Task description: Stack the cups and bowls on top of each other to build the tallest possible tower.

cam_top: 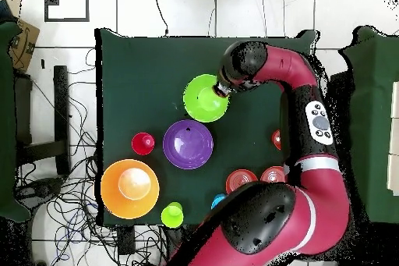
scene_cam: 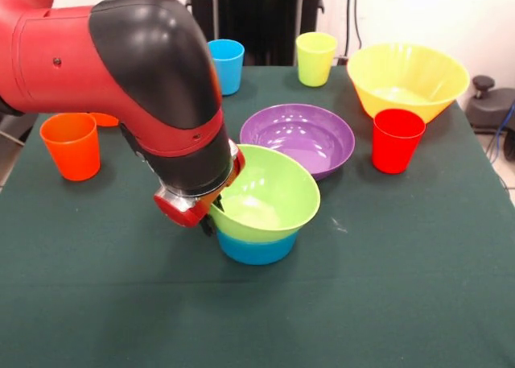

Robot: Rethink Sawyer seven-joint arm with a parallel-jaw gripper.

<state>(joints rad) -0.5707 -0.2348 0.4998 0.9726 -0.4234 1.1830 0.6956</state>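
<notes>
The lime green bowl [scene_cam: 269, 195] sits tilted on the small blue bowl [scene_cam: 257, 249] at the table's middle; this is the tower. My gripper [scene_cam: 208, 213] is at the green bowl's left rim, one finger inside and one outside, shut on the rim. In the overhead view the gripper [cam_top: 224, 89] is at the edge of the green bowl [cam_top: 206, 97], which hides the blue bowl. The purple bowl [scene_cam: 302, 138], the yellow bowl [scene_cam: 406, 78], the red cup [scene_cam: 397, 140], the yellow-green cup [scene_cam: 315, 58], the light blue cup [scene_cam: 226, 66] and the orange cup [scene_cam: 71, 146] stand apart.
Two small orange bowls [cam_top: 241, 181] [cam_top: 273, 175] stand near my base; one shows behind the orange cup [scene_cam: 105, 119]. The arm's big elbow covers the left of the green cloth table [scene_cam: 402, 295]. Cables lie on the floor beside the table [cam_top: 70, 200].
</notes>
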